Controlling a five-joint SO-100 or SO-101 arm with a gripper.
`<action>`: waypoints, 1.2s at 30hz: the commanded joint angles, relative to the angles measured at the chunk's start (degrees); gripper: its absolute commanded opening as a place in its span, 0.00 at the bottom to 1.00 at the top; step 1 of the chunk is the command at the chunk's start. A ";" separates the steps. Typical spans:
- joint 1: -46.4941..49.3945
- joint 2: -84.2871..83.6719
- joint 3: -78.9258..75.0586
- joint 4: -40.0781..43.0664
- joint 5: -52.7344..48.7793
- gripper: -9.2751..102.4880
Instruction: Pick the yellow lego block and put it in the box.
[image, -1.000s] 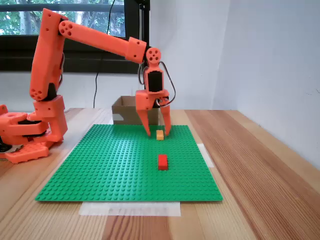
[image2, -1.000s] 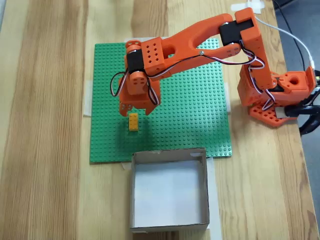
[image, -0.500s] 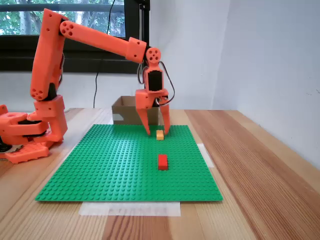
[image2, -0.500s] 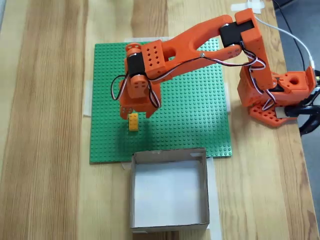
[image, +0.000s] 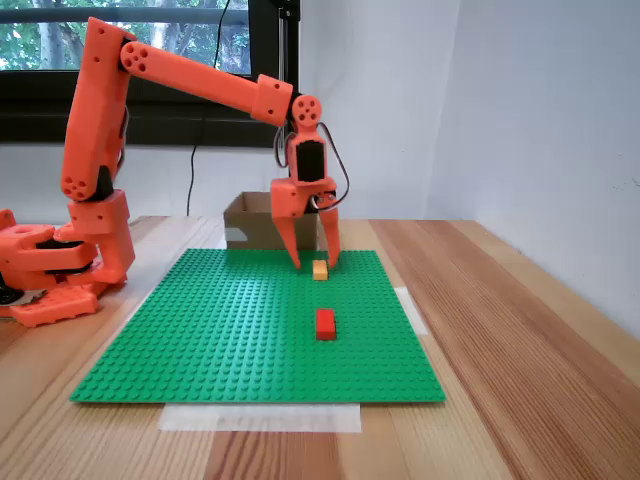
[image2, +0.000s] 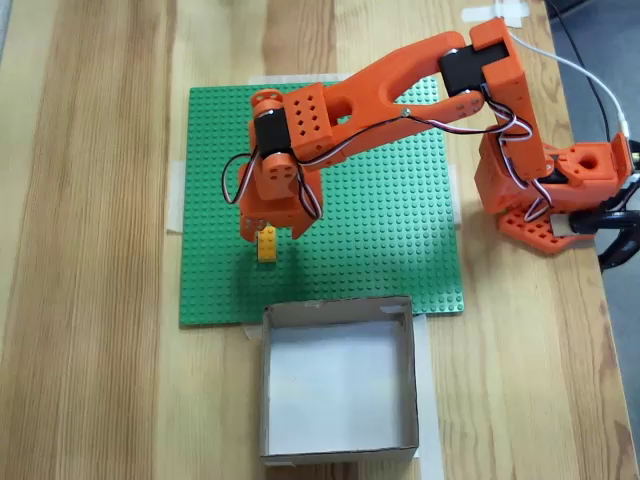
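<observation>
The yellow lego block (image: 320, 269) is a small, smooth yellow-orange plastic brick that sits flat on the far right part of the studded green baseplate (image: 230, 330) in a fixed view; in the fixed view from above the block (image2: 267, 246) lies near the baseplate edge that faces the box, partly under the gripper. The gripper (image: 312, 263) is glossy orange plastic with two tapering pointed fingers, spread apart and pointing down; it is open, its tips straddling the block with the right finger (image: 330, 245) just beside it, and whether they touch it cannot be told. The box (image2: 338, 382) is low brown cardboard, roughly square, with short upright walls and a pale bare floor; nothing lies in it. It stands just beyond the baseplate's edge on the wooden table (image: 510, 330). A red brick (image: 325, 323), much the same size as the yellow one, rests nearer on the baseplate. Strips of pale tape (image: 260, 416) hold the baseplate to the grained wood. Compared with half a second ago, the gripper has shifted slightly farther over the block, which has not moved.
</observation>
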 joint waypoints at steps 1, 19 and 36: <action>-0.09 0.35 -0.35 -0.53 0.35 0.28; -0.26 -0.97 -0.18 -2.46 0.26 0.27; 0.35 -1.05 1.23 -5.01 -0.97 0.21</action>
